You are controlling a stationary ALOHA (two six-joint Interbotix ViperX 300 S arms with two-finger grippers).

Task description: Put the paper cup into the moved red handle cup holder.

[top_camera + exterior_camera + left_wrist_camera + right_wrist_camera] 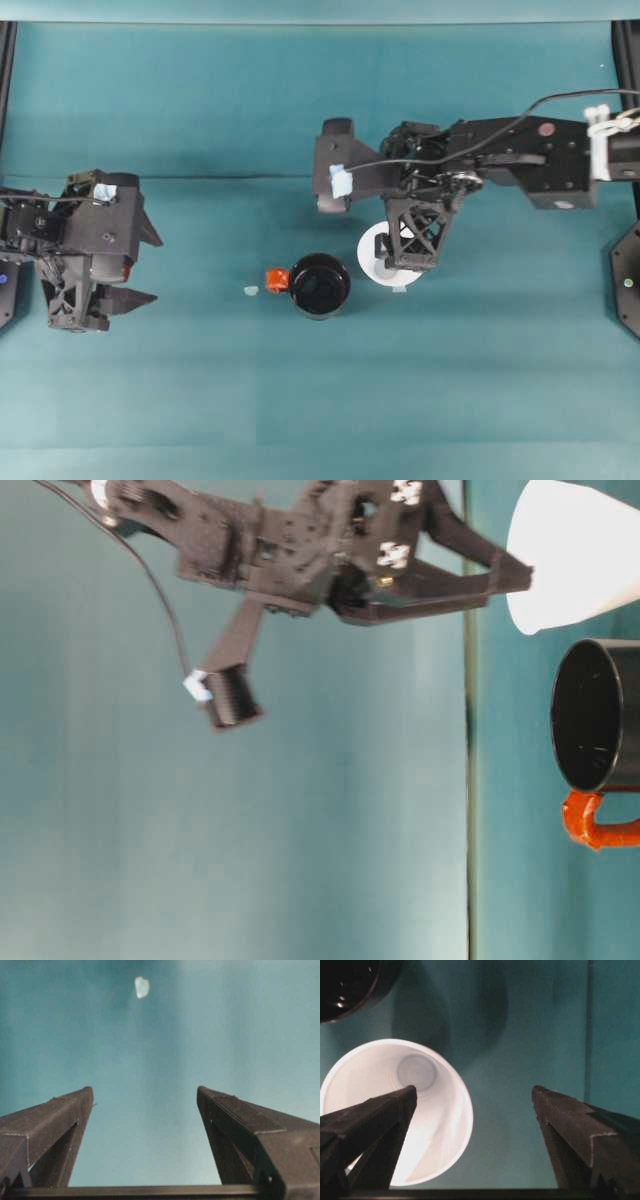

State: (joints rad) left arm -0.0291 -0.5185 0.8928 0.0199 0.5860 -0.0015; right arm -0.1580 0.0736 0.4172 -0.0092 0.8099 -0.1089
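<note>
A teal counter [300, 400] fills the overhead view. The red handle cup holder [319, 285] stands near its middle, handle toward the left arm, with a small pale scrap [251, 291] just beyond the handle. The paper cup [376, 252] stands just beside the holder, partly under the right pincer [400, 265]. The left pincer [140, 265] hangs released, well apart from both.

At table level, the right pincer [515, 550] is spread about the upright cup's [575, 555] rim, the holder [598, 730] alongside.

The left wrist view shows spread fingers [220, 1110] over bare counter.

In the right wrist view, one finger [380, 1120] crosses the cup's [435, 1130] mouth, the other stands clear; nothing is grasped.
</note>
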